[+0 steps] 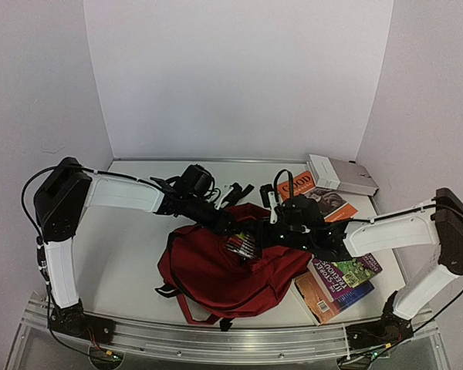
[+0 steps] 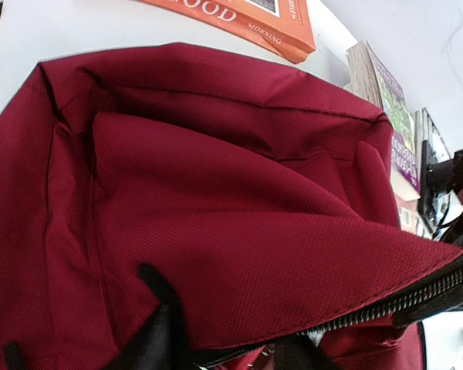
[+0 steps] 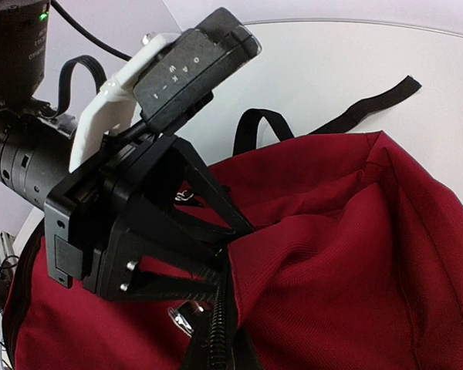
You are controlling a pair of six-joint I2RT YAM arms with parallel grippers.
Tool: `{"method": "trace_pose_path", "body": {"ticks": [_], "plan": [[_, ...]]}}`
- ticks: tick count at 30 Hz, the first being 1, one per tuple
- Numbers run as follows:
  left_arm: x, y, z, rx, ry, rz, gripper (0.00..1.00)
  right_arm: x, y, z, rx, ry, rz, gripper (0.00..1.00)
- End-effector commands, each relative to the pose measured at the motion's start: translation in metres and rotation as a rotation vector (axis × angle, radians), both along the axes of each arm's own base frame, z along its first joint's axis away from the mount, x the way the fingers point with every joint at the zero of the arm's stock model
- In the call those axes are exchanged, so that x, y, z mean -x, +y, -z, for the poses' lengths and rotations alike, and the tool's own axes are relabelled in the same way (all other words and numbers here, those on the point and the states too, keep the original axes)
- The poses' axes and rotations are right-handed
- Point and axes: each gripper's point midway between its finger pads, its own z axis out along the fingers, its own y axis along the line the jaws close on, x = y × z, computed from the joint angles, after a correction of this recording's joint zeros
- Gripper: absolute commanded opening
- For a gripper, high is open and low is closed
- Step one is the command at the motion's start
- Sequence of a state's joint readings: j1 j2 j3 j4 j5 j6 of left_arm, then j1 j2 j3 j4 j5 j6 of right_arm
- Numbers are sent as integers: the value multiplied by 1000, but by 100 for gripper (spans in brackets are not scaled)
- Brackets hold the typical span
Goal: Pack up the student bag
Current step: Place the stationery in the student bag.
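The dark red student bag (image 1: 216, 270) lies in the middle of the table with its opening towards the far side. My left gripper (image 1: 230, 226) is closing on the bag's zippered flap edge (image 2: 355, 308), and red fabric fills the left wrist view between its fingers (image 2: 156, 339). My right gripper (image 1: 276, 233) is at the same opening from the right. It is shut on the black zipper strip (image 3: 218, 339). The left gripper (image 3: 177, 231) shows close in the right wrist view. A small dark pack with coloured stripes (image 1: 241, 245) sits in the opening between the two grippers.
An orange book (image 1: 312, 193) and a white box (image 1: 341, 176) lie at the back right. A purple book (image 1: 347, 271) lies on another book (image 1: 328, 299) to the right of the bag. Black straps (image 1: 235, 191) trail behind the bag.
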State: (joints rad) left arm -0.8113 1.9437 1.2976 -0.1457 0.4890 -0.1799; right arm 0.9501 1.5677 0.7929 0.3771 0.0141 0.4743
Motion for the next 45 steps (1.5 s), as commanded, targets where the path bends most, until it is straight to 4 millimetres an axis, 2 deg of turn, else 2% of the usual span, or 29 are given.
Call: {"method": "trace_pose_path", "body": {"ticks": [1,3,5,7,11,13,15,18,20,22,25,28,31,35,40,45], "plan": [[-21,-17,-23,95,-108,-36,22,-5,-6,-33,-53,-30,56,6],[-25,-15,-27,100,-125,-68,7,-4,-9,-34,-45,-18,66,14],[-29,-10,-31,93,-136,-104,0,-1,-12,-32,-26,-1,67,24],[-33,0,-33,76,-136,-153,0,1,-15,-30,-5,16,66,34],[-43,35,-34,-39,-94,-319,0,6,-21,-19,50,55,69,57],[-37,51,-35,-79,-64,-367,0,11,-21,-15,71,66,60,65],[-27,64,-38,-100,-19,-402,0,23,-13,-17,91,57,29,72],[-7,79,-41,-110,53,-416,0,42,3,-25,123,3,-5,78],[7,86,-42,-114,97,-415,0,49,11,-33,114,-19,-22,78],[18,91,-45,-114,139,-406,0,56,19,-46,88,-48,-53,73],[28,96,-47,-127,193,-410,0,82,40,-72,41,-119,-156,63],[34,99,-54,-114,207,-412,0,102,56,-82,11,-153,-237,57],[37,100,-62,-90,198,-408,0,112,72,-79,30,-177,-290,47],[40,100,-68,-78,206,-392,0,118,96,-61,87,-191,-336,46],[44,100,-69,-82,220,-379,0,107,110,-42,165,-230,-320,50],[46,102,-68,-86,222,-377,0,90,112,-16,269,-268,-256,50]]}}
